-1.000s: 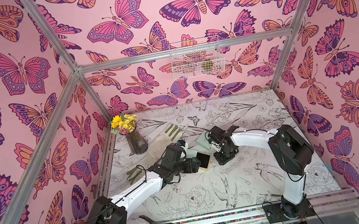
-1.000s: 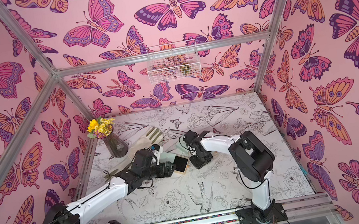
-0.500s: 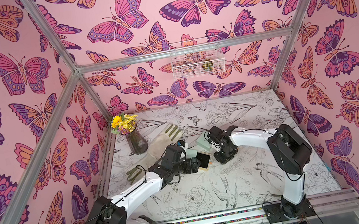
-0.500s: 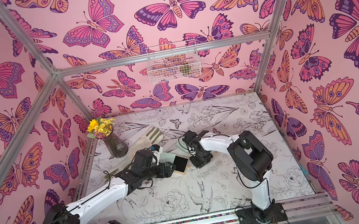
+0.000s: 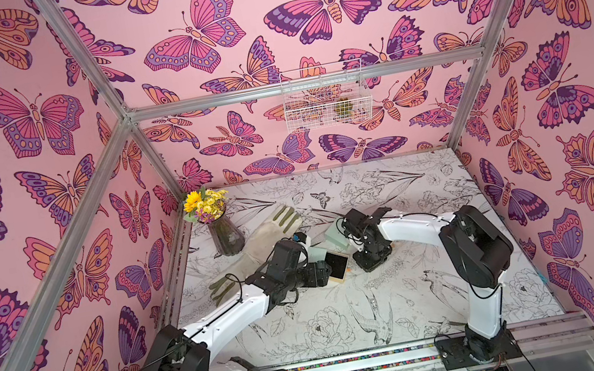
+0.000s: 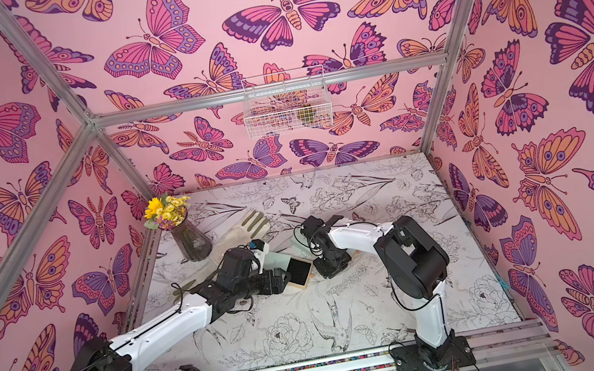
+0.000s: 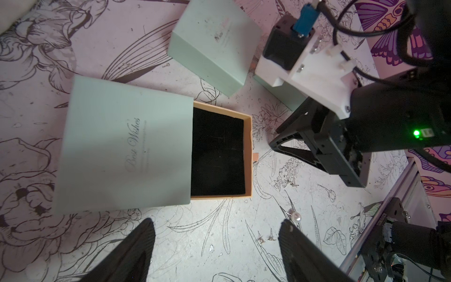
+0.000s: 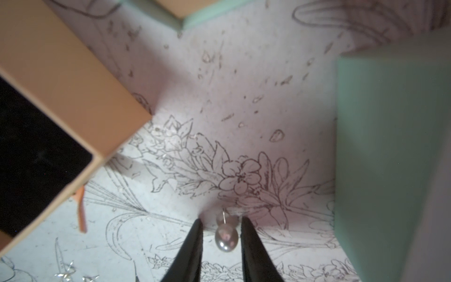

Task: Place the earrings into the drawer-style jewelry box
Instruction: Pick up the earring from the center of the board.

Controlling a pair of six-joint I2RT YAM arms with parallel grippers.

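The jewelry box (image 7: 127,146) lies on the table, its mint sleeve partly off the tan drawer (image 7: 217,151) with its bare black lining; both top views show it (image 5: 337,265) (image 6: 299,272). My right gripper (image 8: 222,219) points down beside the drawer, open only narrowly, with a pearl earring (image 8: 225,240) between its fingers; a gap shows on one side. My left gripper (image 7: 216,223) is open over the table in front of the box. Another pearl earring (image 7: 295,216) lies by its finger (image 7: 292,234). Small silver earrings (image 7: 266,236) and star-shaped ones (image 7: 289,183) lie loose nearby.
A second mint box (image 7: 214,46) sits behind the drawer, and a third mint block (image 8: 390,158) stands close beside my right gripper. A long glove (image 5: 267,236) and a vase of yellow flowers (image 5: 223,231) stand at the back left. A wire basket (image 5: 326,104) hangs on the rear wall.
The right gripper has closed a little. The left arm and the box have not moved.
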